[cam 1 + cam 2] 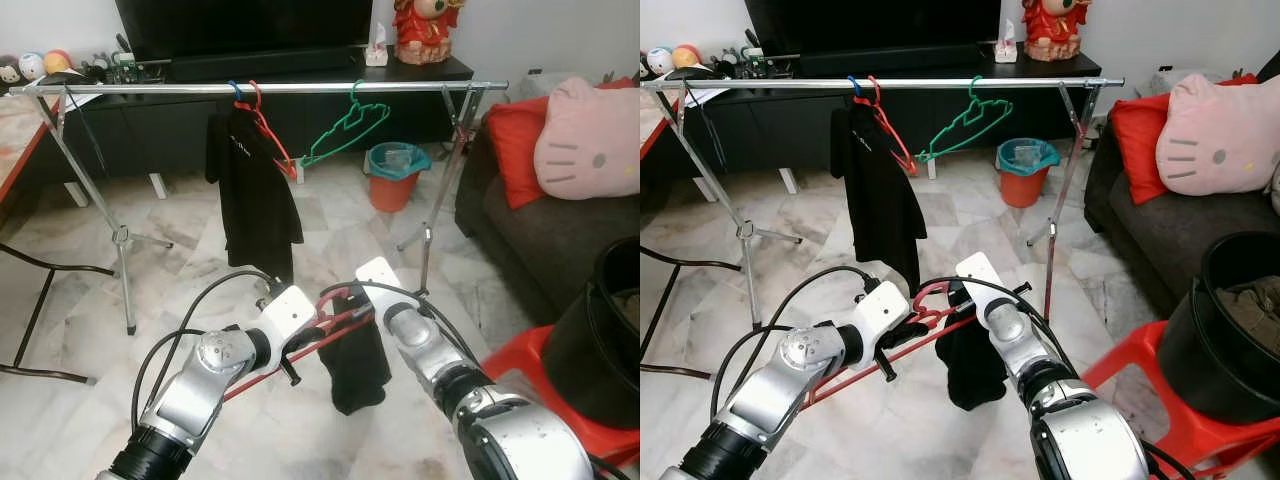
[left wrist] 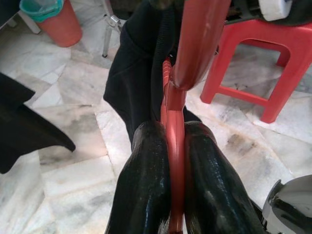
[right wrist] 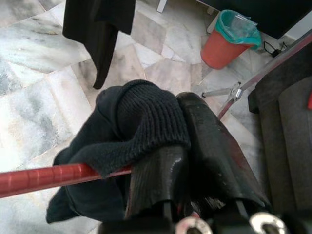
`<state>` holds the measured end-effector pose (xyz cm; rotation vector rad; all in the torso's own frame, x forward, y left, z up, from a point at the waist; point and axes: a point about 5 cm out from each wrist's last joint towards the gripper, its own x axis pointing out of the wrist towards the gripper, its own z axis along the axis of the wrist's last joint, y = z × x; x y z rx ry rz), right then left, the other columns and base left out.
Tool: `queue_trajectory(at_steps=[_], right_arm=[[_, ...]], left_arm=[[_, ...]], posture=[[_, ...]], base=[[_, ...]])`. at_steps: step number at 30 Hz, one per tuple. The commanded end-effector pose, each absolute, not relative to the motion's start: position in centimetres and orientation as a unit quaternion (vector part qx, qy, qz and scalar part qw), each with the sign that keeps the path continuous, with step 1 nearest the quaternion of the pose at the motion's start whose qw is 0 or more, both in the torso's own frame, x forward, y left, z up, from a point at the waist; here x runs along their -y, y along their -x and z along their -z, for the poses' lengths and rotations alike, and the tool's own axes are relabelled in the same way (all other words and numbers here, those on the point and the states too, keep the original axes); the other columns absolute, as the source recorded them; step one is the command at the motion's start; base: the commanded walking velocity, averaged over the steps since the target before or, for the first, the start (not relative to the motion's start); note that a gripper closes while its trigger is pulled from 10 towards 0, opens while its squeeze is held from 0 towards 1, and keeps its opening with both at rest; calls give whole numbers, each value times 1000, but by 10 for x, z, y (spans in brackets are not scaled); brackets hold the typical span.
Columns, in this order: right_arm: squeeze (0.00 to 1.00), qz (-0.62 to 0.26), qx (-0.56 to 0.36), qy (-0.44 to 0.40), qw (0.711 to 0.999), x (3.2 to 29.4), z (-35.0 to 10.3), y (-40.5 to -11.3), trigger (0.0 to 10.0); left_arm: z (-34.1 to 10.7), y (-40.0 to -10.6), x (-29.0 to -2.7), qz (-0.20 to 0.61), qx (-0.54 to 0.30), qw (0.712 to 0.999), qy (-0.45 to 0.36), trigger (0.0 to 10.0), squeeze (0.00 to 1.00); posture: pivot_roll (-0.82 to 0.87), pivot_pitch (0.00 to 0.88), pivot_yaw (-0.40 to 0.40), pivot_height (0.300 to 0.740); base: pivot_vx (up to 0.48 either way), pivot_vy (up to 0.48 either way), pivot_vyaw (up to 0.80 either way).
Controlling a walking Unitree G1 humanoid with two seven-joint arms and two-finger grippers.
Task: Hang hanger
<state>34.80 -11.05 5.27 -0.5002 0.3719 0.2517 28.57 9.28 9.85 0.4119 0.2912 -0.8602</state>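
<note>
I hold a red hanger [image 1: 300,352] low in front of me, with a black garment [image 1: 356,368] draped over its right end. My left gripper [image 2: 176,146] is shut on the hanger's bar, and my right gripper [image 3: 187,146] is shut on the black garment where it wraps the bar [image 3: 44,176]. Beyond them stands a silver clothes rail [image 1: 300,88]. From it hang a black garment on a hanger [image 1: 250,190], another red hanger [image 1: 272,135] and an empty green hanger [image 1: 345,130].
An orange bin [image 1: 395,180] stands behind the rail. To the right are a dark sofa [image 1: 540,230] with a pink cushion [image 1: 585,140], a red stool [image 1: 530,370] and a black bucket [image 1: 600,330]. A chair frame [image 1: 40,300] is at the left.
</note>
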Motion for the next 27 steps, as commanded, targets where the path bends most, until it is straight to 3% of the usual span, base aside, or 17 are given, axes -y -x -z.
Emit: queue_trajectory(at_steps=[1,21,27], right_arm=[[0,-131,-177,242,945,107,-52,-347,10000],[0,-143,-180,238,944,98,-50,-344,10000],[0,-164,-181,193,950,84,-50,-341,10000]], left_arm=[[-102,-292,-100,383,-138,889,-210,10000,0],[-88,-302,-123,284,-220,906,-223,10000,0],[-86,-305,-118,274,-215,917,-194,10000,0]], posture=[[14,0,-26,740],[21,0,-29,740],[21,0,-29,740]], base=[[0,0,0],[0,0,0],[0,0,0]])
